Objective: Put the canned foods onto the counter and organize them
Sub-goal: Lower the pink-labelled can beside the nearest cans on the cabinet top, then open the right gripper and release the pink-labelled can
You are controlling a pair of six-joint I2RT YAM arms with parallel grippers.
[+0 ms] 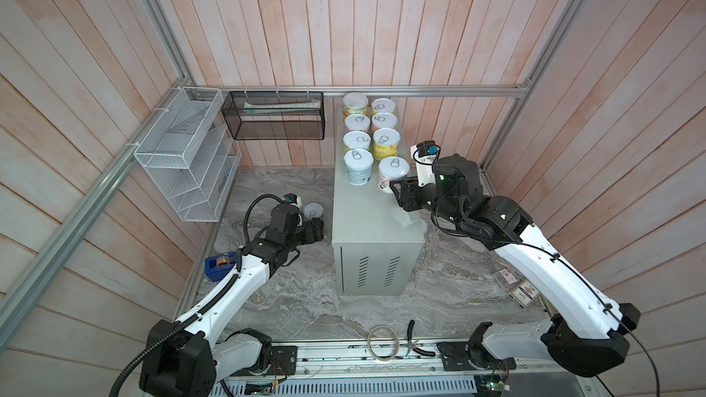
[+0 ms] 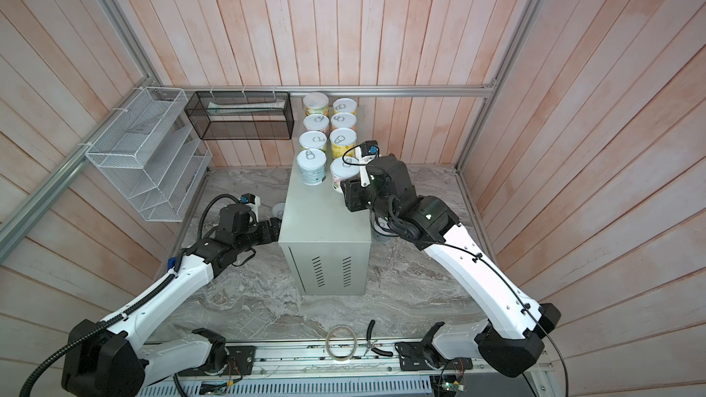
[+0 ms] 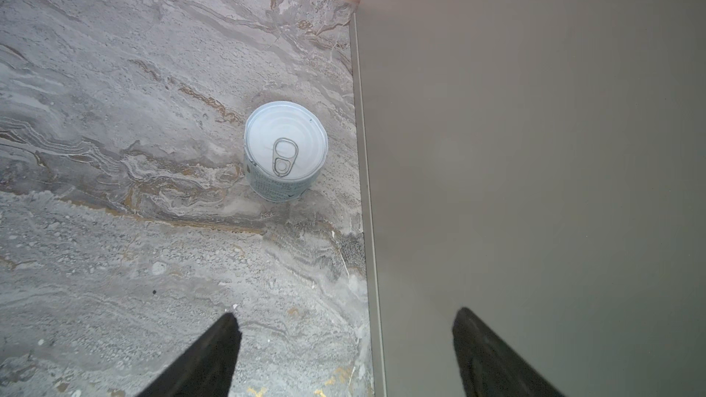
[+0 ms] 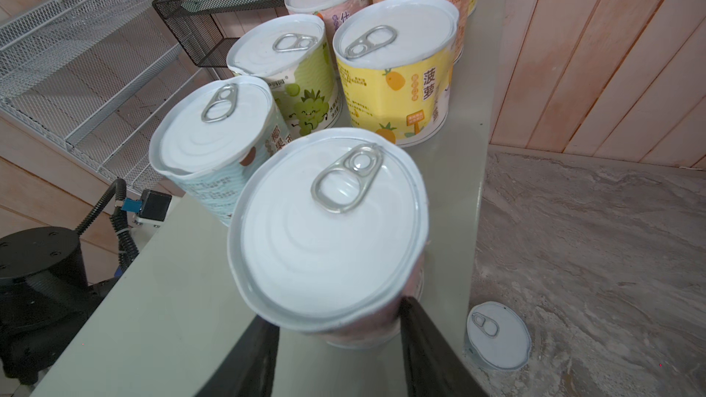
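Note:
Several canned foods stand in two rows at the back of the counter (image 1: pixel 376 215), the tall grey cabinet. My right gripper (image 4: pixel 335 309) is shut on the front pink can (image 4: pixel 328 231), which rests on the counter top (image 2: pixel 324 215) beside a pale blue can (image 4: pixel 206 154). Its place shows in both top views (image 1: pixel 397 189). My left gripper (image 3: pixel 345 318) hangs open and empty, low beside the cabinet's left wall. Ahead of it a pale blue-white can (image 3: pixel 285 150) stands upright on the marble (image 1: pixel 313 211). Another can (image 4: pixel 498 336) stands on the marble right of the cabinet.
A white wire rack (image 1: pixel 183 154) and a black mesh basket (image 1: pixel 275 116) hang on the walls at the back left. A blue tape dispenser (image 1: pixel 219 267) sits at the left edge. A tape roll (image 1: pixel 382 341), pliers (image 1: pixel 414 341) and small boxes (image 1: pixel 515 288) lie at the front and right.

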